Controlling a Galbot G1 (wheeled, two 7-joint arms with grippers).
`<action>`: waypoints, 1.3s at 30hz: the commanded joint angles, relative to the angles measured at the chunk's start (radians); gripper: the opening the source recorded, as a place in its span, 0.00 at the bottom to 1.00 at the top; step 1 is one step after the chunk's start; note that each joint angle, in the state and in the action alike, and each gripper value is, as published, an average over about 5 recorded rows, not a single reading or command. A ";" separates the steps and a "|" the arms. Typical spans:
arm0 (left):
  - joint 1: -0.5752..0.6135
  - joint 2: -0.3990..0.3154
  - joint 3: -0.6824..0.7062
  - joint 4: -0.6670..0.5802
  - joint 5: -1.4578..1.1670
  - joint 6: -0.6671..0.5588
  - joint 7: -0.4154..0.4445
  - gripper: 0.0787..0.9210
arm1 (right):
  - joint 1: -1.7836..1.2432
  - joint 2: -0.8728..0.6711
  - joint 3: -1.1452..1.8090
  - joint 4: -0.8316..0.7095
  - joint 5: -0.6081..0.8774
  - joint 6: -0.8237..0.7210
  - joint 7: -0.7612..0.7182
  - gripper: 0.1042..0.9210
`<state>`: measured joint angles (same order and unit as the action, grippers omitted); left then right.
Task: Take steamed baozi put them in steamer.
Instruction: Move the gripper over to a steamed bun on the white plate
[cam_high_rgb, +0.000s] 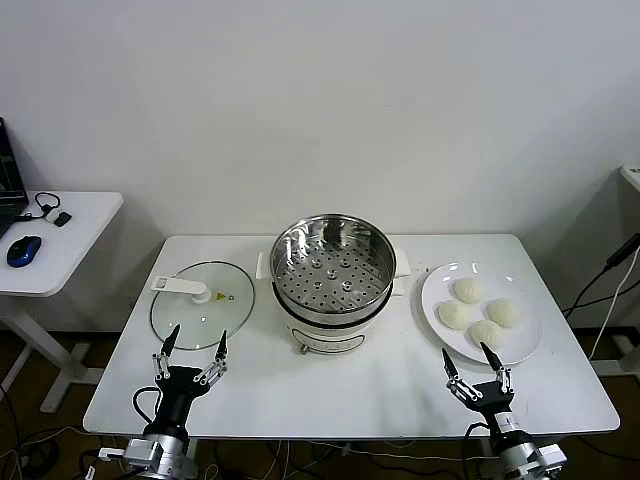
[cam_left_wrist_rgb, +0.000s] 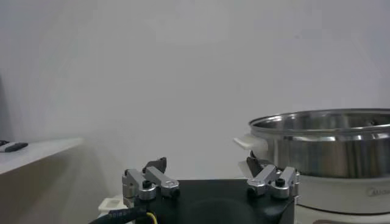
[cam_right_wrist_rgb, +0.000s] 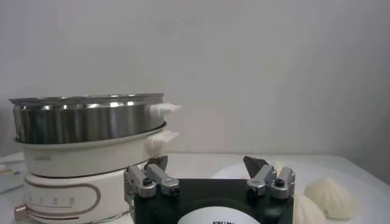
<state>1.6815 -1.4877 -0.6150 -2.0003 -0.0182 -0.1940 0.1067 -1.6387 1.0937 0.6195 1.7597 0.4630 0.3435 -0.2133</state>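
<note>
Four white baozi (cam_high_rgb: 480, 313) lie on a flat white plate (cam_high_rgb: 528, 344) at the table's right. The shiny steel steamer (cam_high_rgb: 333, 262) with a perforated floor stands empty on its white pot base at the middle. My left gripper (cam_high_rgb: 195, 345) is open at the front left, near the glass lid. My right gripper (cam_high_rgb: 466, 357) is open at the front right, just short of the plate's near rim. The right wrist view shows the steamer (cam_right_wrist_rgb: 85, 119) and two baozi (cam_right_wrist_rgb: 329, 196). The left wrist view shows the steamer (cam_left_wrist_rgb: 329, 143) beyond the open gripper (cam_left_wrist_rgb: 206, 165).
A glass lid (cam_high_rgb: 201, 304) with a white handle lies flat left of the steamer. A side desk (cam_high_rgb: 55, 240) with a blue mouse stands off to the far left. The white table's front edge (cam_high_rgb: 350, 428) runs just behind both grippers.
</note>
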 joint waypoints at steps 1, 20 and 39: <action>0.001 0.012 -0.003 0.005 -0.006 -0.002 -0.006 0.88 | 0.086 -0.146 0.090 -0.028 0.012 -0.058 -0.174 0.88; -0.002 0.024 0.006 0.004 -0.013 -0.002 -0.012 0.88 | 0.936 -0.682 -0.459 -0.495 -0.141 -0.035 -0.759 0.88; -0.009 0.027 0.005 -0.004 -0.024 0.003 -0.014 0.88 | 1.896 -0.470 -1.476 -1.019 -0.346 0.045 -0.993 0.88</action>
<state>1.6742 -1.4590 -0.6116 -2.0010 -0.0421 -0.1937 0.0934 -0.1315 0.5535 -0.4498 0.9882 0.1945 0.3700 -1.0880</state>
